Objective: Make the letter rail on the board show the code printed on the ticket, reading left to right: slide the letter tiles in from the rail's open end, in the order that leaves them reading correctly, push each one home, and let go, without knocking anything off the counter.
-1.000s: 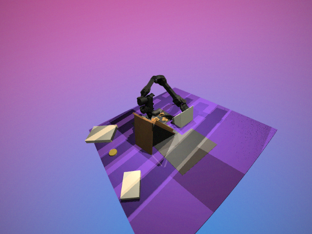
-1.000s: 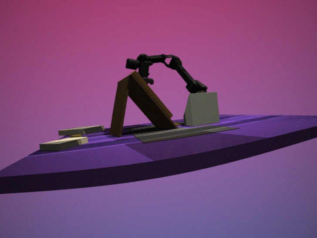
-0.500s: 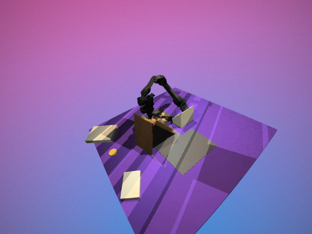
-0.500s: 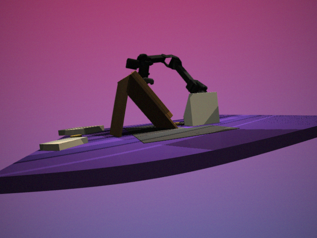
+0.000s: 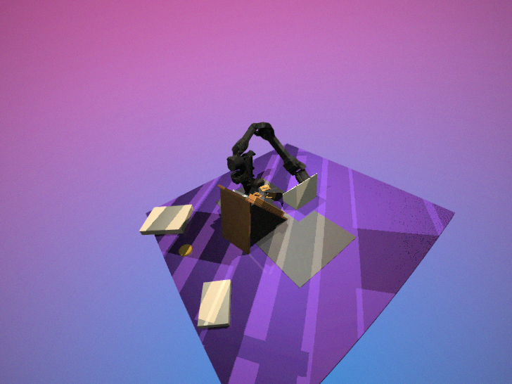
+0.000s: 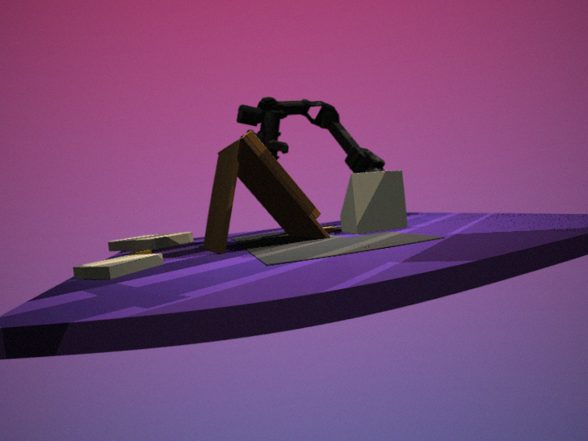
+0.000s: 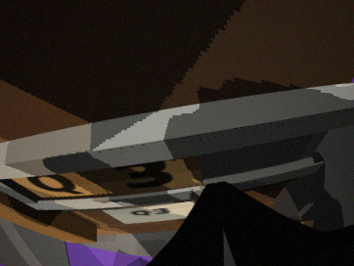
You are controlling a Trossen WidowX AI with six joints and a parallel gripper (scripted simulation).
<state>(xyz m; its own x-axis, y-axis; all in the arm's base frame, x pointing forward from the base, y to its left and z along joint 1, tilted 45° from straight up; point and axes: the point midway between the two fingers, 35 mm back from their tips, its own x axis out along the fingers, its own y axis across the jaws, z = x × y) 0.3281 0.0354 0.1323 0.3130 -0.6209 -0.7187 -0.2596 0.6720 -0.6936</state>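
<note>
The board point(image 5: 235, 219) point(image 6: 279, 190) leans on its rear support. In the wrist view, the grey letter rail point(image 7: 274, 114) crosses the board, holding a Q tile point(image 7: 56, 185) at the left and a 3 tile point(image 7: 149, 173) to its right. Below it the ticket point(image 7: 171, 215) shows "Q3"; whether more is printed behind my gripper I cannot tell. My gripper point(image 5: 247, 191) point(image 6: 276, 156) point(image 7: 216, 192) is shut and empty, close to the rail, right of the 3 tile. Contact is unclear. Loose tan tiles, one of them here point(image 5: 264, 188), lie between the board and the arm's base; their letters are unreadable.
A pale pedestal point(image 5: 302, 194) point(image 6: 380, 201) stands by the arm's base. Two pale slabs point(image 5: 167, 219) point(image 5: 215, 303) and a yellow disc point(image 5: 186, 250) lie behind the board near the counter edge. A grey mat point(image 5: 306, 256) point(image 6: 304, 251) lies beside the board.
</note>
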